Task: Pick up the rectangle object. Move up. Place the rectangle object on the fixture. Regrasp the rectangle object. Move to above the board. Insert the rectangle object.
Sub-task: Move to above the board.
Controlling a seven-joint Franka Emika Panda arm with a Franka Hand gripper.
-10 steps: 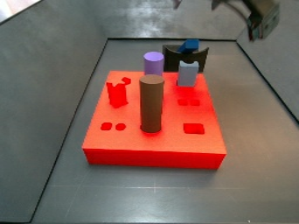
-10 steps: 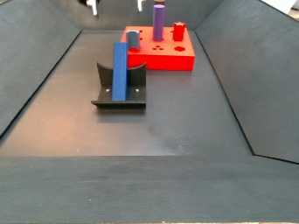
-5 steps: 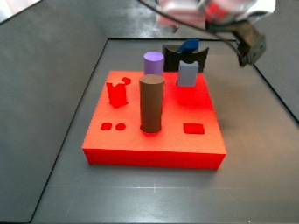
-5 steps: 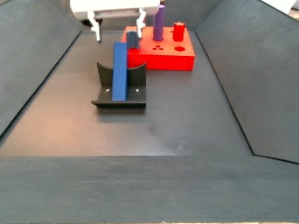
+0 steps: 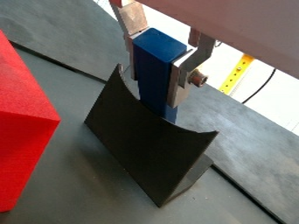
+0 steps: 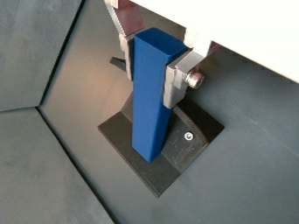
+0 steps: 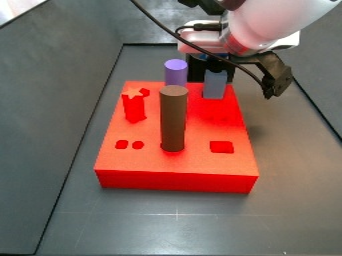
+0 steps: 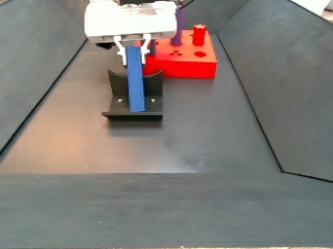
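Observation:
The rectangle object (image 8: 134,83), a long blue bar, leans at a slant in the black fixture (image 8: 130,112). My gripper (image 8: 131,49) has come down over its upper end. In both wrist views the silver fingers (image 5: 183,77) (image 6: 177,79) lie flat against opposite sides of the bar (image 5: 156,61) (image 6: 149,105), so the gripper (image 5: 155,80) (image 6: 149,80) is shut on it. The bar's foot rests in the fixture (image 5: 146,149) (image 6: 176,153). The red board (image 7: 174,160) lies beside the fixture (image 7: 201,68). In that side view the arm hides the bar and most of the gripper (image 7: 214,60).
On the board stand a brown cylinder (image 7: 173,118), a purple cylinder (image 7: 175,71) and a short lavender peg (image 7: 214,85). The board's edge shows in a wrist view (image 5: 24,114). Sloping dark walls enclose the floor (image 8: 182,146).
The gripper has come down from above onto the leaning blue bar, and its fingers have closed in from a wide spread to the bar's sides. The bar has moved slightly.

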